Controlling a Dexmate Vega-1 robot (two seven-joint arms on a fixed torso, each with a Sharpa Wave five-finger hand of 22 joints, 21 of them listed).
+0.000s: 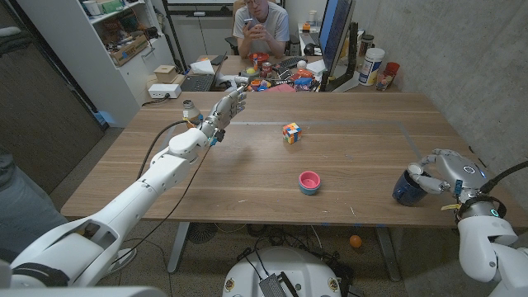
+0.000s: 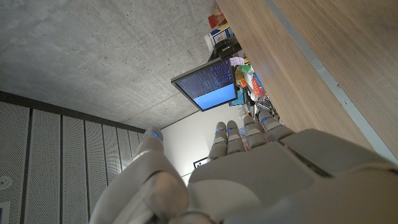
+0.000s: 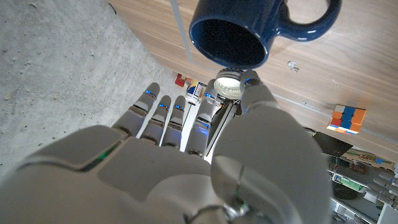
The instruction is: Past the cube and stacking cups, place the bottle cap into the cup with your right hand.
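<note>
White bottle cap [image 3: 227, 86] pinched in the right hand [image 1: 436, 173] sits at the blue cup's [image 3: 231, 32] rim; next, release inside.

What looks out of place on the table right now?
Nothing looks spilled or damaged. The blue cup stands near the table's right edge, with the right robot hand pinching the white bottle cap just beside its rim. The cube and pink stacking cups stand undisturbed.

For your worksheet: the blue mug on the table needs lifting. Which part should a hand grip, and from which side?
Grip the blue mug by its handle, which sticks out sideways from the body. The right hand sits at that mug, but coming in from the middle of the table, where the handle points, seems best.
</note>
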